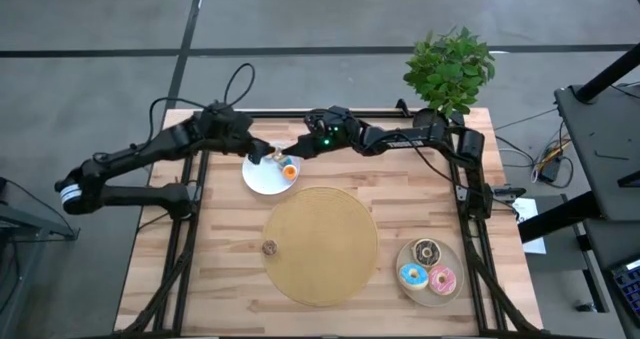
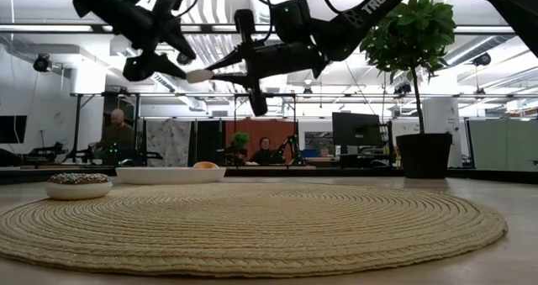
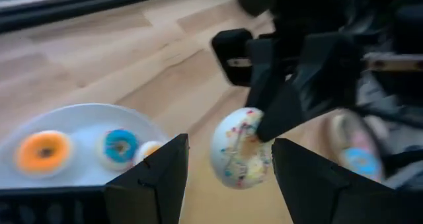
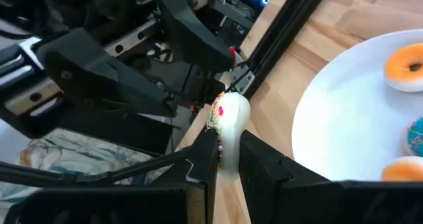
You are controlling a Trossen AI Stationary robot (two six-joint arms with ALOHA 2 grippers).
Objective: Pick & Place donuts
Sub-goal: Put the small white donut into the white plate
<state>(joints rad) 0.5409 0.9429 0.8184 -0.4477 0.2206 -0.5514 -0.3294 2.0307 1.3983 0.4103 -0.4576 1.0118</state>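
Observation:
A white sprinkled donut (image 3: 239,149) hangs in the air over the far rim of a white plate (image 1: 262,177), with my right gripper (image 4: 227,145) shut on it. My left gripper (image 3: 229,145) faces it, open, one finger on each side of the donut without touching. On the white plate lie an orange donut (image 3: 43,151), a blue one (image 3: 119,145) and another orange one (image 4: 396,169). A small brown donut (image 1: 269,246) lies on the round tan board (image 1: 330,249). My right gripper pinches the white donut between its two fingers, one finger (image 3: 284,112) on each flat face, at one side of the ring (image 4: 228,148). The fingers come about level from the table's right. The donut stands on edge, lifted clear of plate and table.
A beige plate (image 1: 447,294) at the near right holds chocolate (image 1: 428,251), blue (image 1: 412,275) and pink (image 1: 442,277) iced donuts. A potted plant (image 1: 450,69) stands at the far right corner. The two arms meet close together at the far middle.

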